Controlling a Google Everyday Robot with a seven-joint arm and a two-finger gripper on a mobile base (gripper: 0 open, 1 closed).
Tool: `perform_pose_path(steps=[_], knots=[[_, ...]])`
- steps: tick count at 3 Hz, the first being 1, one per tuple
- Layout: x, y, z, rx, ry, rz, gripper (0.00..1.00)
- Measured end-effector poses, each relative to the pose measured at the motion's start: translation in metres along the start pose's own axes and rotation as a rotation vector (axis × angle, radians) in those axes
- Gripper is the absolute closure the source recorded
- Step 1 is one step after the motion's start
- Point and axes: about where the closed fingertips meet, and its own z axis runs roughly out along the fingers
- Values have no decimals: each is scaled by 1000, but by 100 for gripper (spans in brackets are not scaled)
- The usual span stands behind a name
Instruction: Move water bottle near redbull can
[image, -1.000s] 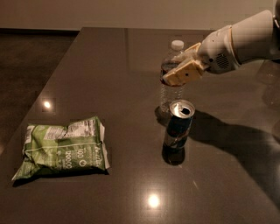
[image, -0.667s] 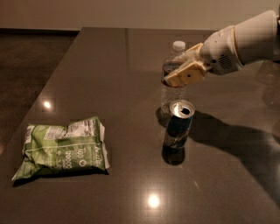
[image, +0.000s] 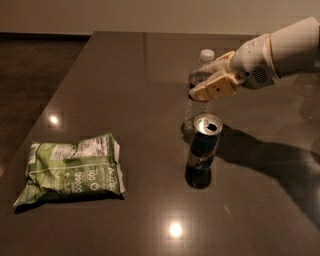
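On glossy table (image: 125, 75), tool (image: 209, 80) opening at ribbed clear water bottle (image: 193, 107), beside slim metal redbull can (image: 204, 142)

Dim scene on a dark, glossy desk (image: 125, 75) — two small white glare spots shine at left and front. The pale gripper (image: 206, 88), at the water bottle (image: 199, 71), is brightest — the arm (image: 292, 47) casts a broad shadow rightward.
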Motion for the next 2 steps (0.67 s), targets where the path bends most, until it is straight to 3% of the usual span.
perform_pose_path(steps=[1, 2], knots=[[6, 0, 4, -3, -15, 10, 0], [6, 0, 4, -1, -16, 10, 0]])
